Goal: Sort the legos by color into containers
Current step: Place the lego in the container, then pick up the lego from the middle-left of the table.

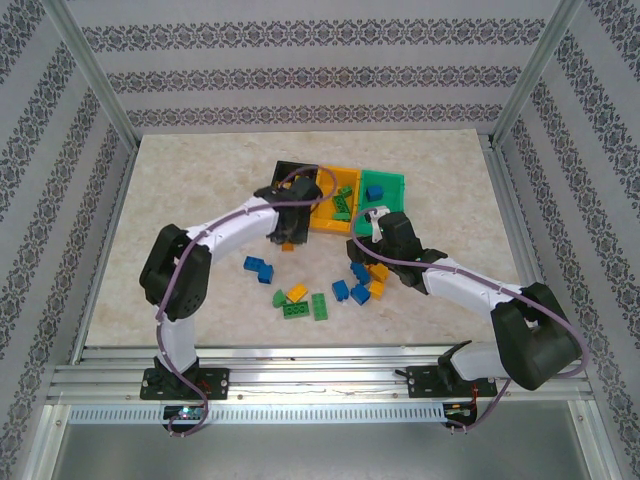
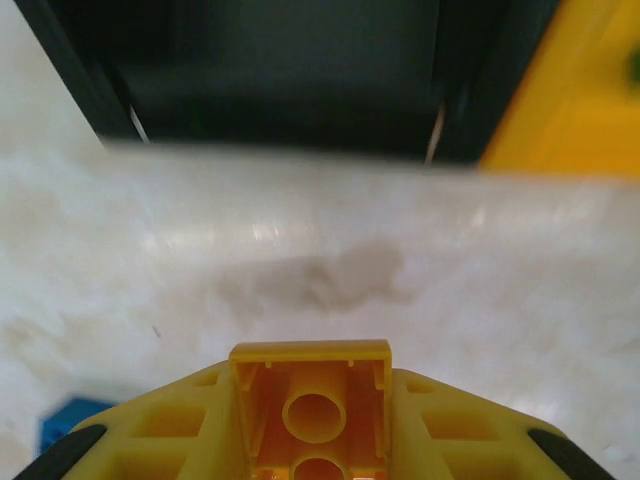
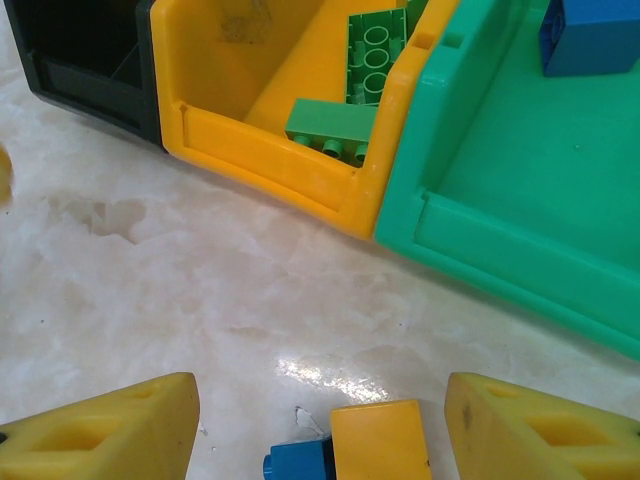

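From above, the left gripper (image 1: 289, 238) hides most of its load. Only a fleck of orange shows beneath it, just in front of the black bin (image 1: 293, 172). Its wrist view is clearer: the yellow, pocketed fingers (image 2: 165, 432) are pressed in on a yellow-orange brick (image 2: 312, 400). The brick is seen from its hollow underside, with round tubes inside and its lower part cut off by the frame edge. It is clear of the table (image 1: 180, 200). A stray blue brick (image 2: 62, 428) is clipped at the bottom corner, and the black bin's inside is dark and blurred.

The right gripper (image 3: 320, 405) stands with its jaws well apart, clamped on nothing. Between them lie a second orange brick (image 3: 378, 440) and a small blue brick (image 3: 298, 462) touching its side, both cropped at the bottom. Ahead, the yellow-orange bin (image 3: 270, 165) is glossy moulded plastic with a low front lip and holds three green bricks (image 3: 330, 122), one propped against the wall. The green bin (image 3: 500, 240), joined to it, holds a blue block (image 3: 590, 35) cut by the top edge.

The table is pale, marbled and shiny. The loose legos (image 1: 296, 311) lie between the arms, some tucked under the right wrist and hard to count.
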